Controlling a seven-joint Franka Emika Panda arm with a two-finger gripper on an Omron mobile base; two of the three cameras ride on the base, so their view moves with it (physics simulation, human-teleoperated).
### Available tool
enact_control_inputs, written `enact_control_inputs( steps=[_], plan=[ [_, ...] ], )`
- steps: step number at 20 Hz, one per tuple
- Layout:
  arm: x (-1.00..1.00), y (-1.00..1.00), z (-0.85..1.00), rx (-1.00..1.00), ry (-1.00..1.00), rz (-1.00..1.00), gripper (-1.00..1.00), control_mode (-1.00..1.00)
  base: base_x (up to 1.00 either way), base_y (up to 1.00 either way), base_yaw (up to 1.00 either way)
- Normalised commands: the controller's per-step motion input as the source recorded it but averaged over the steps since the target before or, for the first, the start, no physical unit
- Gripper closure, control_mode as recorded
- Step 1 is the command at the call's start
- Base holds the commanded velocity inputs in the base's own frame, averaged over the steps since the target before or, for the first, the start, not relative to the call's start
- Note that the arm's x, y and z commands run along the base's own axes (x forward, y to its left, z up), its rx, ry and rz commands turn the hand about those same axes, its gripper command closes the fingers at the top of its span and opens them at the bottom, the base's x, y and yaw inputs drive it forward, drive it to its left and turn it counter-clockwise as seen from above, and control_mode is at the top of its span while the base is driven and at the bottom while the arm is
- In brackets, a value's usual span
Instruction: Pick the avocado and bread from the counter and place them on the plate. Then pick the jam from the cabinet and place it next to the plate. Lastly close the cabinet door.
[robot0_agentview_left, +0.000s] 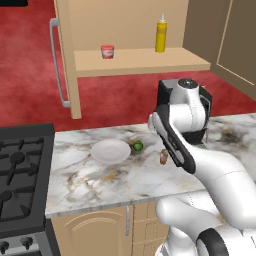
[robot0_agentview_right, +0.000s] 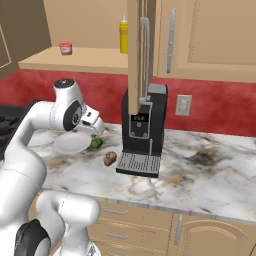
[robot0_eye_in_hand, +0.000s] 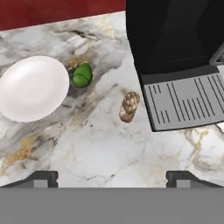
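Our jaws (robot0_eye_in_hand: 112, 177) stand spread wide with nothing between them, high over the white marble desk (robot0_eye_in_hand: 109, 153) with its grey and tan veins.

Below them the round plain white plate (robot0_eye_in_hand: 31, 87) is bare. The small bright green avocado (robot0_eye_in_hand: 82, 75) rests on the marble just beside the plate's right edge, not on it. The small brown-tan lump of bread (robot0_eye_in_hand: 129, 106) lies a little further right, near the grey slotted drip tray of the black coffee machine (robot0_agentview_right: 144, 131). The squat red jam jar (robot0_agentview_left: 107, 51) with its red lid and whitish label sits on the shelf of the light tan wall cabinet (robot0_agentview_left: 135, 60), well left of a tall yellow squeeze bottle (robot0_agentview_left: 160, 34). The tall tan cabinet door (robot0_agentview_left: 67, 55) with the silver bar handle hangs open.

We judge the task barely begun. The risks from here:
- The avocado is round and could roll away if we pinch it off-centre.
- It sits so close to the plate that a finger coming down on that side may nudge or tip the rim.
- The bread is close to the coffee machine, so a careless reach could strike the tray.
- The open door hangs over the desk and could catch the arm on the way up to the shelf.

We can read no brand, label or writing; the small panel on the coffee machine is too blurred.
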Motion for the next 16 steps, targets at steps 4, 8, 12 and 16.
enact_control_inputs(
  steps=[4,8,12,16],
  plan=[
    [0.00,0.00,-0.20,0.00,0.11,-0.21,-1.00,-1.00,0.00,0.00,0.00],
    [0.03,0.00,-0.27,0.00,0.16,-0.16,-1.00,-1.00,0.00,0.00,0.00],
    [0.11,0.00,-0.34,0.00,0.12,-0.10,-1.00,-1.00,0.00,0.00,0.00],
    [0.05,0.00,-0.41,0.00,0.03,-0.04,-1.00,-1.00,0.00,0.00,0.00]
  ],
)
